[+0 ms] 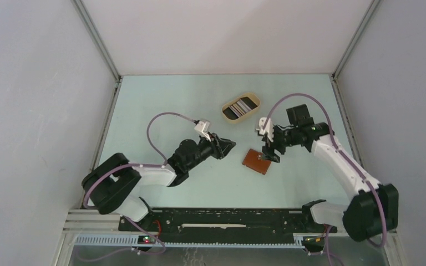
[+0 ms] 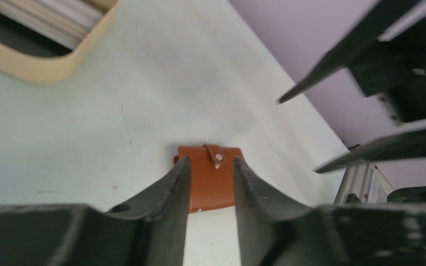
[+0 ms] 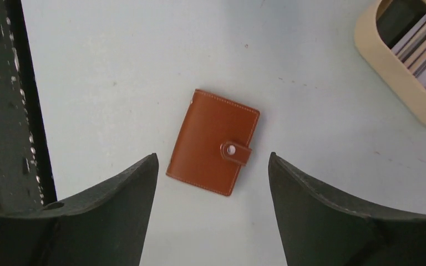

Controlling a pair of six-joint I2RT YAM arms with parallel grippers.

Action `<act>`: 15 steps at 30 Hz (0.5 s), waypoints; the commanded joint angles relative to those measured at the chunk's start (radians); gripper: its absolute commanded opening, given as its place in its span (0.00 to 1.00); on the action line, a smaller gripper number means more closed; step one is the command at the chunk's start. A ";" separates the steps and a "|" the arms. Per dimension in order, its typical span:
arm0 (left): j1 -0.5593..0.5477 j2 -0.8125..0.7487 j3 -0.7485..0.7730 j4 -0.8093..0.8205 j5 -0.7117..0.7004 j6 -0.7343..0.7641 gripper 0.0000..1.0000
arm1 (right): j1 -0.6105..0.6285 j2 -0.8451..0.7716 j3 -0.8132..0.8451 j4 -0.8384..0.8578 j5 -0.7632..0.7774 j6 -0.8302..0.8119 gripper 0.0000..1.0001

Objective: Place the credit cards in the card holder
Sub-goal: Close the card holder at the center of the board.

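My left end effector [image 1: 228,145], lower middle of the top view: jaws part open with a narrow gap, nothing in it. My right end effector [image 1: 270,155], just right of it: jaws wide, empty, hanging over the wallet [image 3: 213,143]. The wallet lies flat on the surface [image 1: 172,105] at centre frame, closed, tab [image 3: 236,151] snapped. Further up, upper middle: tray [image 1: 225,115] with the cards [image 1: 241,106] packed side by side in it. None in the wallet that I can see.

Risks, my read:
- Wallet is thin and flat. Coming down on it, my right fingertips could hit the surface or just shove it sideways, since nothing pins it.
- Tab is shut. Pulling it one-handed likely lifts or drags the whole wallet, so left should hold it down first.
- Both end effectors crowd one small thing. In the left wrist view the right fingers sit close, upper right. Crossing paths means a collision.
- Cards are tight in the tray. Grabbing one may pull two, or tip the tray.
- Card into slot: a slight misalignment and it bends or skids off.
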State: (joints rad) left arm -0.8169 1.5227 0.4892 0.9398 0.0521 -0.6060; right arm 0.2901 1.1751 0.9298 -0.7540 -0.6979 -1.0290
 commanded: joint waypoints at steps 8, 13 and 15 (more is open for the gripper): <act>0.064 -0.107 -0.073 0.143 0.076 0.147 0.89 | 0.076 0.212 0.018 0.114 0.164 0.166 0.77; 0.079 -0.001 -0.087 0.271 0.162 0.072 0.77 | 0.090 0.293 0.016 0.130 0.259 0.133 0.66; 0.079 0.029 -0.077 0.282 0.187 0.049 0.72 | 0.090 0.295 0.000 0.170 0.279 0.111 0.66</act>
State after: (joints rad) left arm -0.7391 1.5051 0.4118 1.1122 0.1497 -0.5102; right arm 0.3737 1.4719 0.9356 -0.6525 -0.4927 -0.8951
